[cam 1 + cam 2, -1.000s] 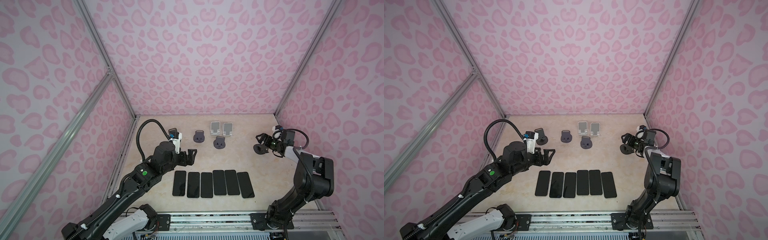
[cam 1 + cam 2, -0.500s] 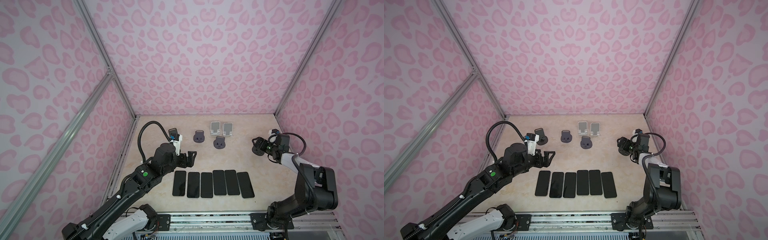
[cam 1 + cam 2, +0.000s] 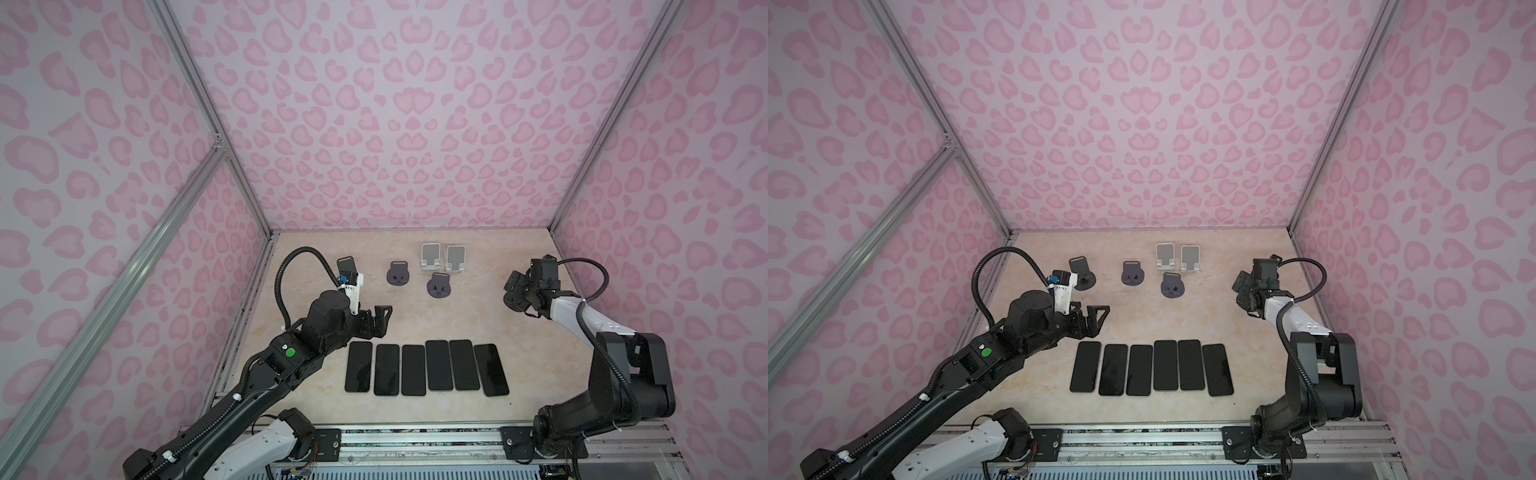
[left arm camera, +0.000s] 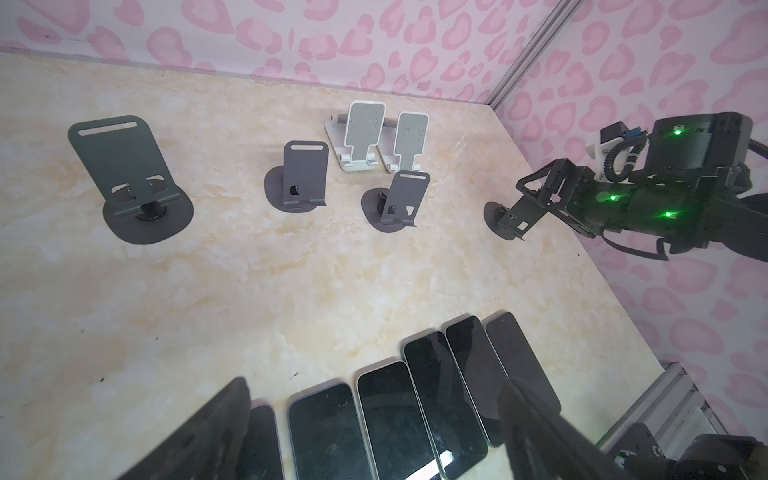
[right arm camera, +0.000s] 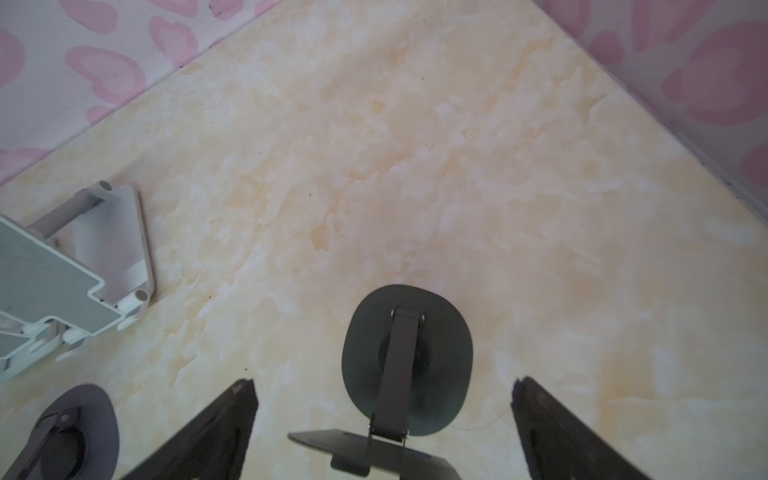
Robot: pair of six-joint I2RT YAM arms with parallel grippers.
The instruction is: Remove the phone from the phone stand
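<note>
glossy black phones (image 3: 439, 365), marbled tabletop (image 3: 457, 320)

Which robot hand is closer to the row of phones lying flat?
Left. The left gripper hangs just behind the row of phones, near its left end. The right gripper is farther back on the right.

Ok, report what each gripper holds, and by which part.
Nothing: left gripper and right gripper are both open; the right hovers over an empty dark phone stand.
</note>
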